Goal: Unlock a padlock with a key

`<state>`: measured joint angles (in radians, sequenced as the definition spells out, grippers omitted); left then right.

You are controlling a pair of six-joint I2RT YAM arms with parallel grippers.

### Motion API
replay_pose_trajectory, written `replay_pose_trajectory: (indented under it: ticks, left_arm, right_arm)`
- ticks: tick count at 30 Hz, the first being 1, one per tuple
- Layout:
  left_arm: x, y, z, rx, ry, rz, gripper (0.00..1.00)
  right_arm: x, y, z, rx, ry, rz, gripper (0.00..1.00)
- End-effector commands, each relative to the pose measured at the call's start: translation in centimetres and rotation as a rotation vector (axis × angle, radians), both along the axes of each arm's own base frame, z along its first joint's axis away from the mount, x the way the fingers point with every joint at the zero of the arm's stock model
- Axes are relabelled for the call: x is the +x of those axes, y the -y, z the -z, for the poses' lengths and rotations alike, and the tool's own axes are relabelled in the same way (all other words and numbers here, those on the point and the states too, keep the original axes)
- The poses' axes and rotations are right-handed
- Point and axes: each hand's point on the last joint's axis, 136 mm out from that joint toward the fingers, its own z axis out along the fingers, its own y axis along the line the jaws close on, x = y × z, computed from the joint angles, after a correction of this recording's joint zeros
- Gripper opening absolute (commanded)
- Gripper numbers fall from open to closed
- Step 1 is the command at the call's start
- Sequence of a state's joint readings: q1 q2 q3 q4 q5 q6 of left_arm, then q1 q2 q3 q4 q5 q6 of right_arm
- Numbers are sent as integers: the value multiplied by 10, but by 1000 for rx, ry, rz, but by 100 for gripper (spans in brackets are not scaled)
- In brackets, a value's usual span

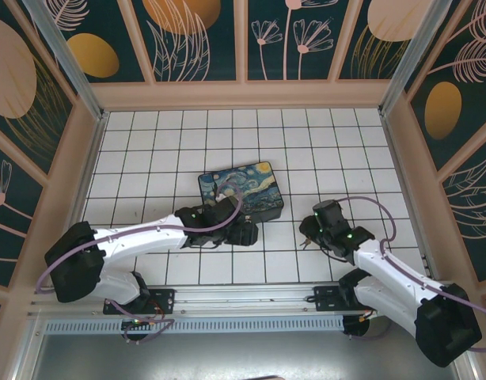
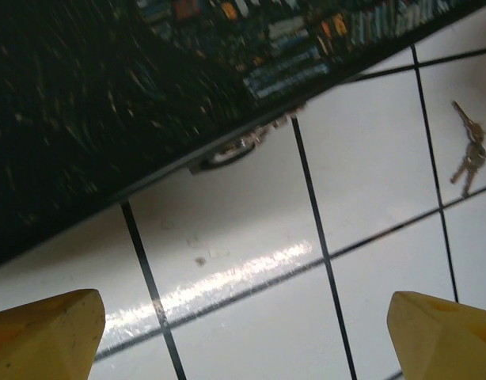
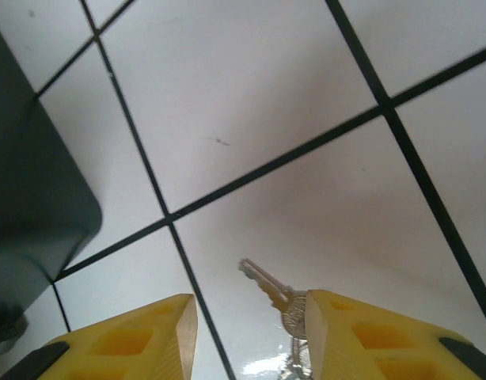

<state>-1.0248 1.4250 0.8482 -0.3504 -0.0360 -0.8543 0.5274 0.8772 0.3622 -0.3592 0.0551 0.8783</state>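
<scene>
**Key pick-up, wrist views.** The right end effector (image 3: 251, 317) sits low over the tiled desk (image 3: 251, 87) with its yellow fingers (image 3: 132, 340) apart. They straddle the key (image 3: 265, 283) without clamping it. The key lies flat, one of a small bunch, close against one finger. The left end effector (image 2: 243, 324) is spread wide, facing the painted box (image 2: 108, 95). A small metallic piece at the box's lower edge, probably the padlock (image 2: 235, 150), is half in shadow. The key is judged light, stiff, thin and likely to skate on the glossy tile. The bow seems the better hold, since it leaves the blade free.
</scene>
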Motion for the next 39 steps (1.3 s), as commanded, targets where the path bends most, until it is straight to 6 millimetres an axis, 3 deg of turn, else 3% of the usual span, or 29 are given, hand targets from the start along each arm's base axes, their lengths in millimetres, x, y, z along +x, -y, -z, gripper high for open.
replay_pose_trajectory:
  ticks: [1,7,10,15,20,21,26,34,37,39]
  left_arm:
    - [23,-13,12,29,70,-56,91]
    - [56,-13,6,2,164,-85,90]
    - [69,-1,9,3,189,-63,90]
    - [69,33,18,-62,127,9,87]
    - [86,33,23,-37,122,-128,92]
    - [89,28,33,-9,115,-165,93]
    - [117,36,23,-50,148,-328,94]
    - [155,54,11,-80,203,-369,95]
    - [153,56,3,-73,215,-290,94]
    - [134,65,-2,-108,165,-175,92]
  right_arm:
    - [5,4,-7,-34,12,-8,42]
    - [2,4,-2,-27,-1,-19,42]
    - [2,4,1,-25,-9,-24,42]
    - [2,9,1,-36,-14,-16,41]
    - [8,12,-6,-11,14,3,41]
    - [9,12,-7,-5,22,7,41]
    - [12,12,-9,-7,29,5,41]
    - [8,2,3,16,-12,-52,39]
    - [5,1,4,11,-28,-68,36]
    - [0,1,5,13,-44,-78,35]
